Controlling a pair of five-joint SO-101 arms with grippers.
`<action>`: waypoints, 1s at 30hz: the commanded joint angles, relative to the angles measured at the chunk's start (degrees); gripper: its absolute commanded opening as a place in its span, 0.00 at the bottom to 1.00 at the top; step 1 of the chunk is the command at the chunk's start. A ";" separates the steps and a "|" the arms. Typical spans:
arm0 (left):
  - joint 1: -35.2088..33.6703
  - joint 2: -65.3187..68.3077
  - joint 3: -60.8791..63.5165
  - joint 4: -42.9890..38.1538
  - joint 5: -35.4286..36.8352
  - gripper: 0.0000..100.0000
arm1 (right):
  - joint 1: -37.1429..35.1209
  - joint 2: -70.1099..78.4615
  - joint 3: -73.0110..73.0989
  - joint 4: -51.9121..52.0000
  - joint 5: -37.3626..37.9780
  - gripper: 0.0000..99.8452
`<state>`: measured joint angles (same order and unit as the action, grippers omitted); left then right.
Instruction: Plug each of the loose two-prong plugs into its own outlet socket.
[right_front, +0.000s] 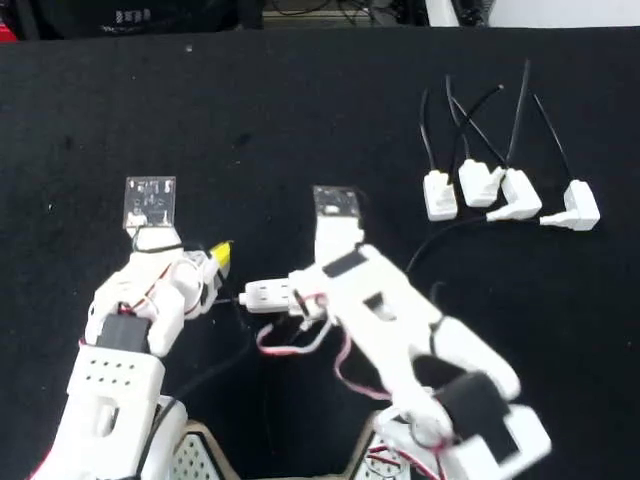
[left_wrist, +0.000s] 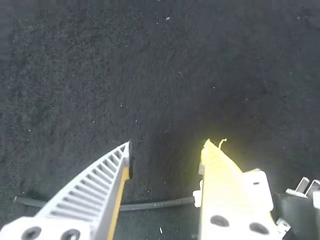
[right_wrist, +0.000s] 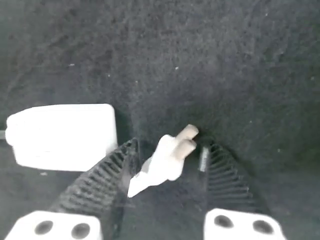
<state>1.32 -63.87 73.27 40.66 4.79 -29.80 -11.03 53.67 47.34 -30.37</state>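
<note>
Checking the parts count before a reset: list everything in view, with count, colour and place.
loose plugs: four, white with black cords, in a row on the far side of the table, towards the right arm's side
plug: one, white, two prongs, between the right claw's fingers, next to the outlet block
outlet block: one, white, mid-table between the two arms
cable: one, black, lying on the cloth under the left claw
table: one, covered in black cloth
left claw: one, yellow and pale grey fingers, open over the cloth
right claw: one, dark fingers, open around the plug
</note>
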 joint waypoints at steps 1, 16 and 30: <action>-0.31 -4.92 2.77 -1.58 0.09 0.23 | 3.16 7.43 -7.16 5.54 10.20 0.01; -0.57 -9.85 9.27 -6.59 0.09 0.22 | 16.79 -9.80 -23.08 14.07 61.98 0.01; -0.57 -9.76 10.42 -7.47 0.09 0.22 | 12.48 -9.45 -18.07 16.53 80.09 0.01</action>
<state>1.05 -73.36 84.18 34.24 4.79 -16.00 -22.11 28.79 65.45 47.78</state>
